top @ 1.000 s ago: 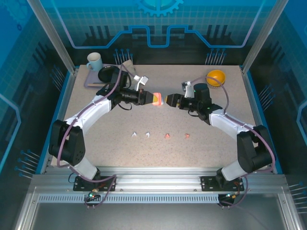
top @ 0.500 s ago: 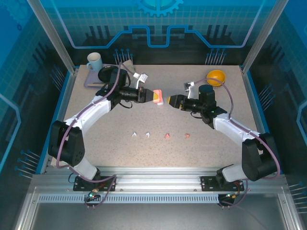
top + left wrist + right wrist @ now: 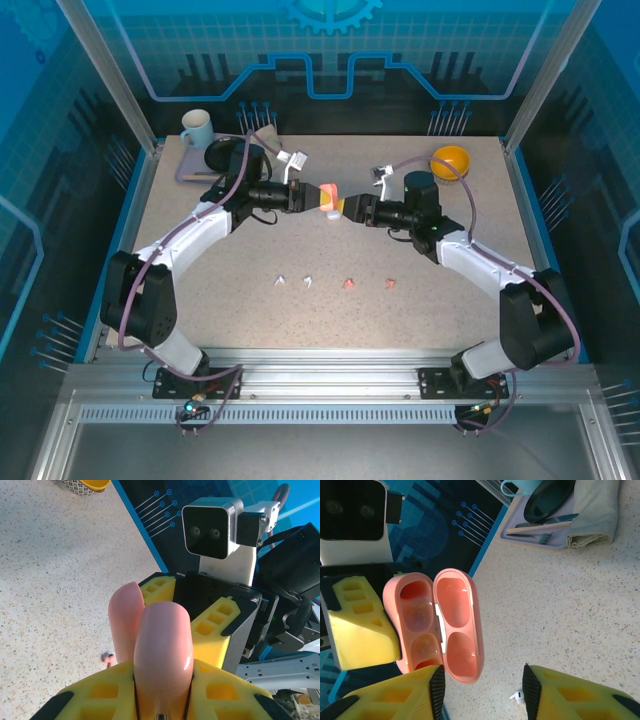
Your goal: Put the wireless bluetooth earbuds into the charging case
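The salmon-pink charging case (image 3: 328, 197) hangs above the middle of the bench (image 3: 200, 270), one end clenched in the left jaws. From above it reads as a small pink block between the two wrists. The right wrist view looks straight into it and shows it hinged wide open, base and lid lying side by side. The left wrist view gives it edge-on instead: two rounded pink lobes rising from between that arm's yellow fingers (image 3: 95, 700).

The right jaws face the case from the opposite side and are closing. Their yellow fingers (image 3: 395, 695) stand apart, with the free end of the case between them. Whether a pad touches it I cannot tell.

The earbuds lie in a row on the bench, on the arm-base side of the case and well apart from it. The two white earbuds (image 3: 281, 281) are toward the left arm, the two salmon-pink earbuds (image 3: 347, 284) toward the right. Close up, the right wrist view catches one white bud past the open lid, and the left wrist view one pink bud beside the case's lobe.

Behind the case on the left arm's side sits a tray (image 3: 185, 172) with a mug (image 3: 197, 127) and a black plate (image 3: 225, 155). The right wrist view adds a fork (image 3: 540, 534) and a folded cloth (image 3: 592, 515) there. A yellow bowl (image 3: 450, 160) stands behind the case on the right arm's side.
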Controlling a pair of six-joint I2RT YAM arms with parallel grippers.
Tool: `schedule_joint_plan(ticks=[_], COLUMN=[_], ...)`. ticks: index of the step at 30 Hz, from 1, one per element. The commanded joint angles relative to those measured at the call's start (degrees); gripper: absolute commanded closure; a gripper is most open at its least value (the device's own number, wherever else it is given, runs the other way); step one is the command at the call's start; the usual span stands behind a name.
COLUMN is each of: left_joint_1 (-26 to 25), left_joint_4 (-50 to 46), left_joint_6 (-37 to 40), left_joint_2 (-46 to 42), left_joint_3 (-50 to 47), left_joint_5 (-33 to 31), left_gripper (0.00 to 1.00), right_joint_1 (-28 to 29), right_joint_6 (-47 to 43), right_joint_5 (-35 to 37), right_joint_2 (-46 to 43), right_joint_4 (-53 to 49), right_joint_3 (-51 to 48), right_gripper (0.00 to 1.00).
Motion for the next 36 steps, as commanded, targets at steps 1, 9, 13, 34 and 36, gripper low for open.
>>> schedule_joint_plan(ticks=[1, 9, 13, 34, 36], left_joint_1=[-0.1, -0.1, -0.1, 1.7, 2.8], left_joint_4=[1.8, 4.1, 5.3, 0.8, -0.9], left_joint_6=[-0.7, -2.4, -3.1, 0.3, 1.2], left_joint_2=[0.0, -0.3, -0.4, -1.3, -1.8], left_joint_3=[-0.9, -1.8, -2.5, 0.7, 1.5], left_joint_5=[0.1, 0.2, 0.2, -1.4, -1.3], left_gripper=[0.97, 0.96, 0.96, 0.23, 0.19], right_joint_1=[0.8, 1.4, 1.7, 0.5, 0.2], right_joint_6=[0.5, 1.1, 1.3, -13.4, -16.8], right_joint_5=[-0.3, -0.4, -1.4, 2.3, 3.7], right_joint_2=[1.7, 4.5, 5.8, 5.5, 5.5], right_joint_4=[1.8, 2.5, 2.6, -22.7, -26.6], right_joint_3=[2.4, 4.7, 6.0, 17.0, 18.7], right_gripper=[0.56, 0.66, 0.77, 1.00, 1.00])
